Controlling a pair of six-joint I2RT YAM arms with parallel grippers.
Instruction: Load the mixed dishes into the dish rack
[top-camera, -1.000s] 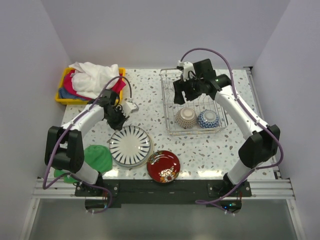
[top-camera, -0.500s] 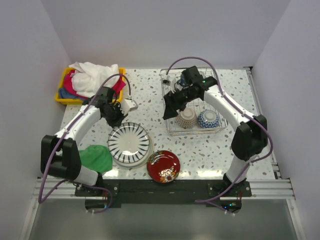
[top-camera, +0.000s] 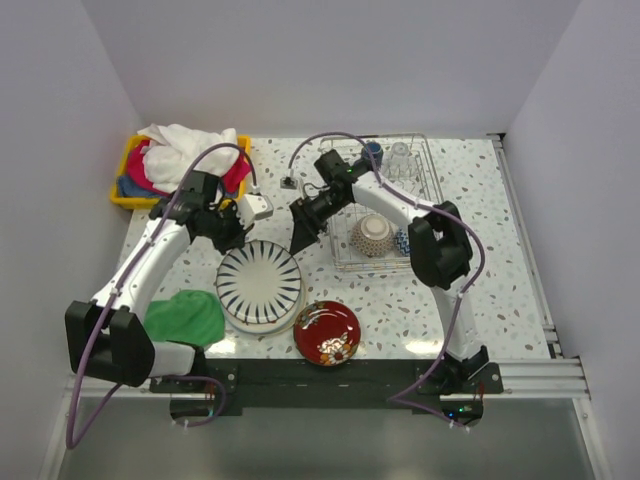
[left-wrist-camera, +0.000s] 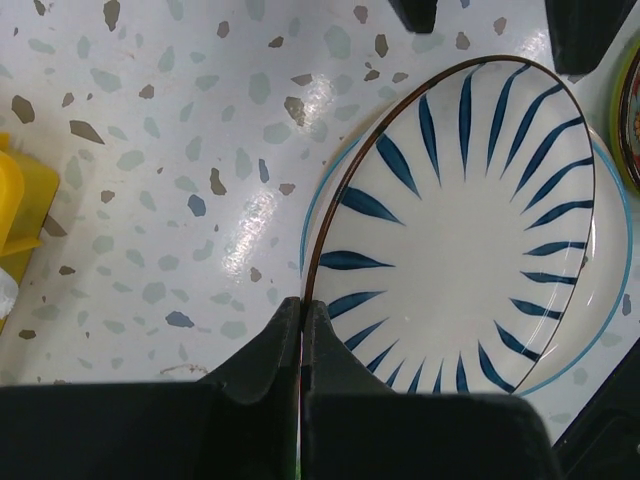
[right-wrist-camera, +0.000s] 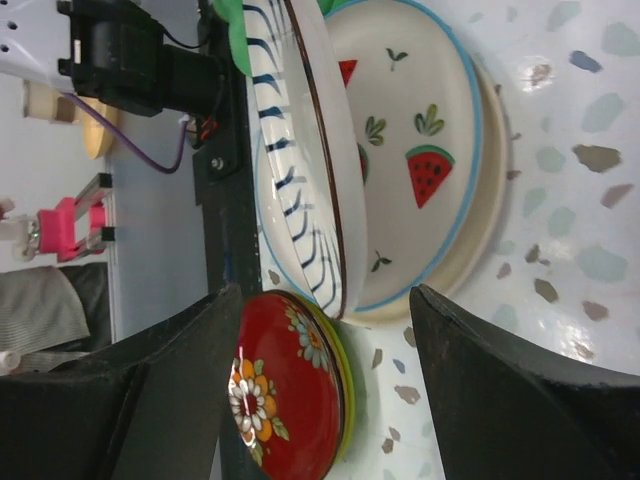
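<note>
Left end effector (left-wrist-camera: 302, 322) was clenched on the striped plate (left-wrist-camera: 470, 230) rim, tilting it off a watermelon plate (right-wrist-camera: 430, 160) on the table (left-wrist-camera: 150, 150). Right end effector (right-wrist-camera: 325, 295) was released beside that plate, left of the rack (top-camera: 385, 266).

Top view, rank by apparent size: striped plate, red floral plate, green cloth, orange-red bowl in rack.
1. striped plate
2/3. green cloth and red floral plate: look alike, not ranked
4. orange-red bowl
</note>
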